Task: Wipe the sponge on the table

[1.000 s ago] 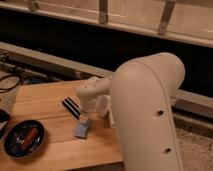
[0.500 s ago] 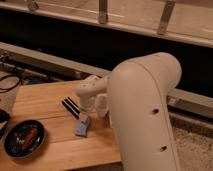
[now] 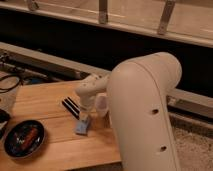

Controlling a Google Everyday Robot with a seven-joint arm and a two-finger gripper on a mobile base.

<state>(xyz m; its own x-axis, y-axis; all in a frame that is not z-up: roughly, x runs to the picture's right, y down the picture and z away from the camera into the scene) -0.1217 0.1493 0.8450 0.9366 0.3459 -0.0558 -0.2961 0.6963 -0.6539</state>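
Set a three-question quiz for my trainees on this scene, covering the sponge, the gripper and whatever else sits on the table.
1. True or false: the sponge is on the table.
2. Where is the gripper? A) raised high above the table; B) down at the sponge; C) past the table's edge.
3. Which is nearer the sponge: the black bars or the dish?

Key: 1 true; 2 B; 3 the black bars.
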